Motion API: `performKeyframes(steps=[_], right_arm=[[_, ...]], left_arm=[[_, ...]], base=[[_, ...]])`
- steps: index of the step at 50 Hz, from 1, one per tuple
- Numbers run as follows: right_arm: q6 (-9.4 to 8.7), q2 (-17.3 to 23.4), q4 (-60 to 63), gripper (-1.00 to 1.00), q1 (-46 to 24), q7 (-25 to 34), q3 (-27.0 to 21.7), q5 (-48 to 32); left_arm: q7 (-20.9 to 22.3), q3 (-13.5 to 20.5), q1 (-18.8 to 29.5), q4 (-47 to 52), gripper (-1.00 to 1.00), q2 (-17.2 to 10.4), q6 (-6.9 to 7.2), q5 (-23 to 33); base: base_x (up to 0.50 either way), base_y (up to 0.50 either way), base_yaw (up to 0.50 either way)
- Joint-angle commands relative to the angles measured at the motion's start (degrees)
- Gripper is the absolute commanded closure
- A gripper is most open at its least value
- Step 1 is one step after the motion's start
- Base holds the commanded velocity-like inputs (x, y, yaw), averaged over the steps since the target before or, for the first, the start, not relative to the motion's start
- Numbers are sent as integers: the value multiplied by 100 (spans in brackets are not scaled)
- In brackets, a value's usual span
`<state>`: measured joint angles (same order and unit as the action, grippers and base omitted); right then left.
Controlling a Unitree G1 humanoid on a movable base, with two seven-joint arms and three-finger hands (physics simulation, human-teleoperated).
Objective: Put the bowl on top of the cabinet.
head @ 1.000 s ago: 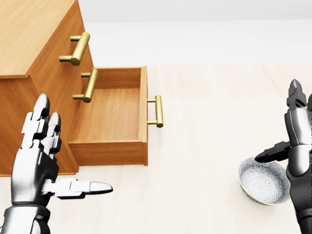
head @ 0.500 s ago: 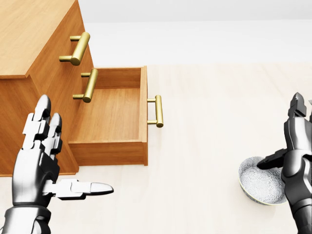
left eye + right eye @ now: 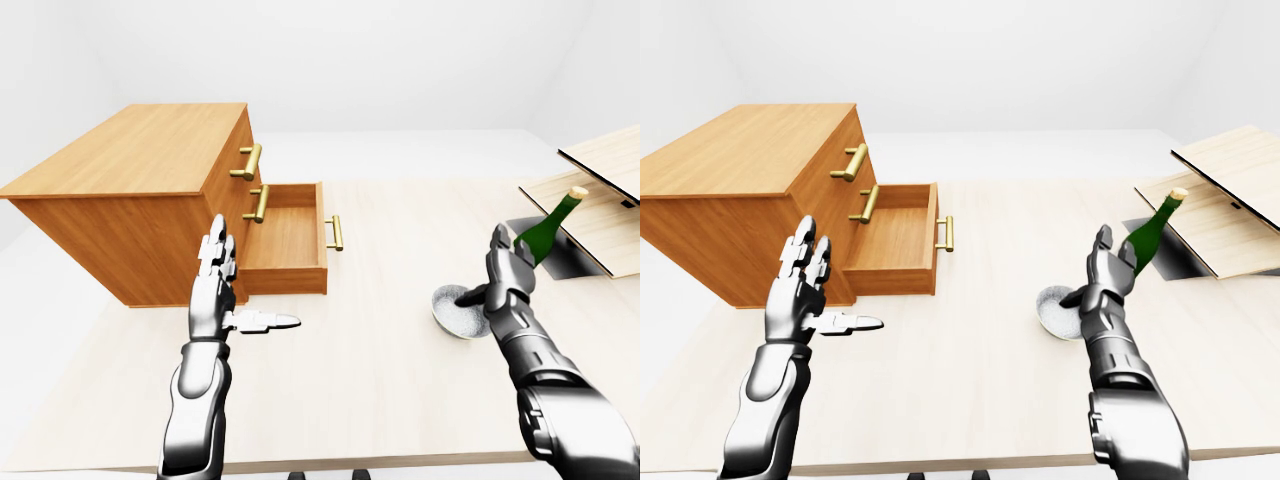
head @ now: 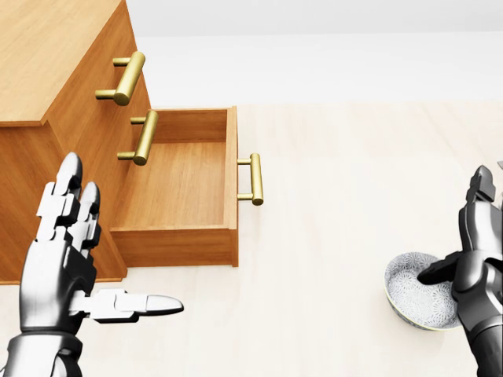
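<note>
Bowl (image 4: 413,300) lower right, just left of right hand (image 4: 478,263): thumb in bowl, fingers open. Left hand (image 4: 63,259) open, well apart.

Head view close, eyes wider, cabinet (image 3: 140,150) shared

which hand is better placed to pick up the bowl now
Right. The right hand is at the bowl, its thumb reaching inside the rim, fingers open. The left hand hovers open beside the cabinet and its pulled-out drawer, well apart from the bowl.
</note>
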<state>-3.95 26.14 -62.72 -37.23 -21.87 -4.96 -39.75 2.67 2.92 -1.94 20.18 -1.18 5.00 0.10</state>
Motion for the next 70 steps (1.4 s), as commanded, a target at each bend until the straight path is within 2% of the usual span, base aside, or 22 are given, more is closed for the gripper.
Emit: performKeyframes(steps=[1,11,36,70], right_arm=[[89,-7,-349,-100,-86,-137,78,28],[183,-38,-558,-100,-99,-221,118,47],[278,-80,-831,-100,-116,-302,167,92],[337,-153,-1028,-100,-75,-340,206,104]], left_arm=[[-2,-9,-1,-4,-100,5,0,6],[-2,-15,9,-76,-100,3,0,12],[7,-25,15,-177,-100,2,0,24],[14,-33,0,-190,-100,4,0,29]], base=[[0,0,0],[0,0,0],[0,0,0],[0,0,0]])
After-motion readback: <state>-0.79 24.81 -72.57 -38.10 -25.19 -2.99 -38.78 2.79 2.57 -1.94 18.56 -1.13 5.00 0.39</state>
